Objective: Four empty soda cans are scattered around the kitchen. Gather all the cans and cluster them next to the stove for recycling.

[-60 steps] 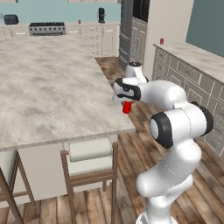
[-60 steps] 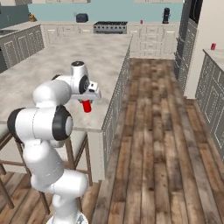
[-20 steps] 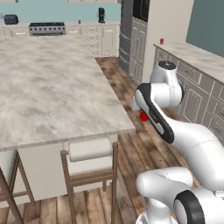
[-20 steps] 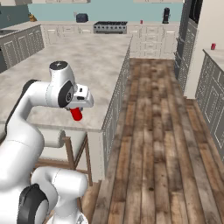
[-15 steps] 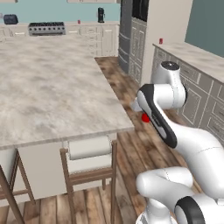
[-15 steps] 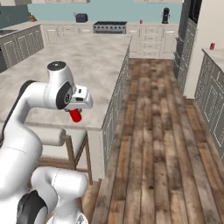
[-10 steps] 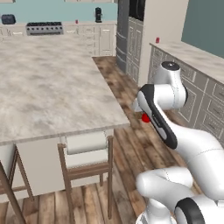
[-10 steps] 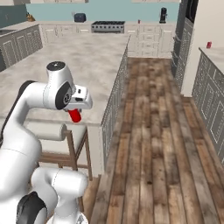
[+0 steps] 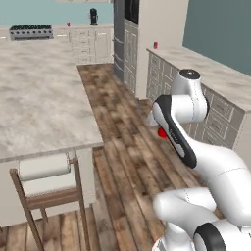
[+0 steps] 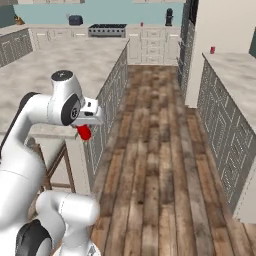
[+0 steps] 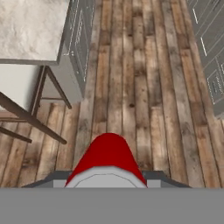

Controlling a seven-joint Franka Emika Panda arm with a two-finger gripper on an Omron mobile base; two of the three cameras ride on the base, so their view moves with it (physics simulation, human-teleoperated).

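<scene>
Can (image 10: 84, 132) in transit: I have one red soda can clamped between the fingers of the gripper (image 11: 107, 174), carried above the wood plank floor (image 10: 160, 165) in the aisle beside the island counter (image 9: 34, 108). The stove (image 10: 107, 30) stands well apart, against the teal back wall, so the step in hand, as I judge it, is the drive down the aisle. To do it well I would keep the arm tucked close and the can upright and level, clear of the island's edge and the stool (image 9: 46, 188) tucked beneath it. Another red can (image 10: 213, 50) waits on the counter to the right, and a small red one (image 10: 141, 23) appears already to sit beside the stove, too small to be sure.
</scene>
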